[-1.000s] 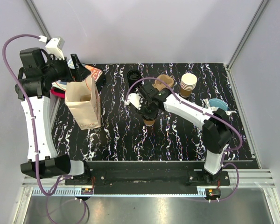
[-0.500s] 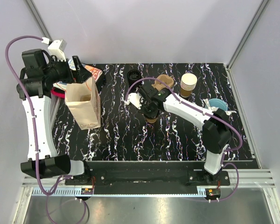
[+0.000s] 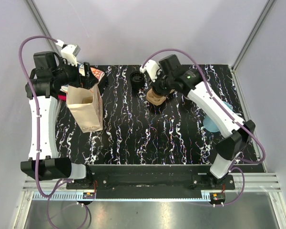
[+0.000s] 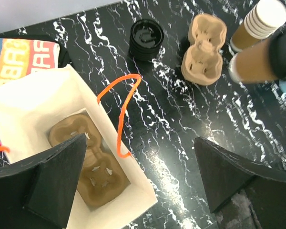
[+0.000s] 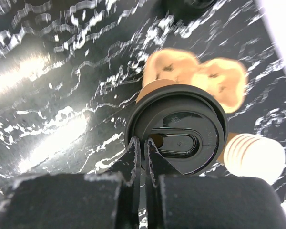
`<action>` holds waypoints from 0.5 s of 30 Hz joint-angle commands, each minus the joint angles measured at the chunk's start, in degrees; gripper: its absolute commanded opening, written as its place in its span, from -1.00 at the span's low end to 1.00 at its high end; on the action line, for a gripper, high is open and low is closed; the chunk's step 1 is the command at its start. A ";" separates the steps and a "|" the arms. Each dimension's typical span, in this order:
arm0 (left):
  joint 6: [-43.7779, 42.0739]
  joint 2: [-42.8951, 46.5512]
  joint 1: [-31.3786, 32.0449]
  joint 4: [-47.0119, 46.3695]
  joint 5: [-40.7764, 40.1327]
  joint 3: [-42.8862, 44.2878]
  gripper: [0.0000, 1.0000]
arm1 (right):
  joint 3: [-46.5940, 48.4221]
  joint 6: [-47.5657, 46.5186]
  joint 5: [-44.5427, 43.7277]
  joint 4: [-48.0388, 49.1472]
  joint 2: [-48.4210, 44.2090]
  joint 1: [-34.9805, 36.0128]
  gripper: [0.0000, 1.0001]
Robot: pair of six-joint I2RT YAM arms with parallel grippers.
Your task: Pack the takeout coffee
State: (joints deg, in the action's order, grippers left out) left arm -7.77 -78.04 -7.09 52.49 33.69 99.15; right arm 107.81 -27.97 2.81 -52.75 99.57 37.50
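Our right gripper (image 5: 142,152), fingers pressed together, pinches only the lid rim of the small brown kraft paper cup with round black plastic lid (image 5: 177,133), aloft at twelve o'clock. We fear the lid popping off and dropping it. Our left gripper (image 4: 138,186) gapes wide at ten o'clock.

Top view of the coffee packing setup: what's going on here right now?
The right claw is shut on the lid rim of the takeout coffee, holding it, apparently clear of the table, by the loose cup carrier at the far side. The left claw hangs open above the paper bag, which stands upright with a second carrier lying in its bottom. The coffee is not in the bag yet.
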 commanded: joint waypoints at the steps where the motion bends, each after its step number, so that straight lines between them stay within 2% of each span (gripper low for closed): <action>1: -2.86 -1.85 0.68 -5.29 -5.12 -1.24 0.97 | 6.44 1.77 2.99 -4.37 -3.50 0.03 -1.00; 6: -3.21 -3.60 0.85 -8.63 -6.53 -0.89 0.98 | 11.01 2.04 3.69 -7.36 -4.29 -0.49 -1.00; 8: -3.56 -4.22 1.38 -9.07 -6.89 -0.45 0.90 | 12.50 2.30 4.05 -8.06 -4.73 -0.67 -1.00; 11: -4.09 -5.28 2.17 -9.07 -6.89 -0.02 0.62 | 14.44 2.65 4.57 -9.21 -5.00 -1.02 -1.00; 12: -4.27 -5.72 2.34 -9.07 -6.71 0.07 0.38 | 14.88 2.65 4.57 -9.65 -5.00 -1.28 -1.00; 15: -4.45 -5.90 2.70 -9.07 -5.75 0.08 0.01 | 16.20 2.83 4.66 -10.18 -5.17 -1.37 -1.00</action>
State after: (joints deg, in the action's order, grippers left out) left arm -10.92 -83.68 -5.08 46.57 27.73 97.86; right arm 120.31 -26.02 6.02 -61.49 96.90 36.67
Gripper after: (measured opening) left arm 0.603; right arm 0.022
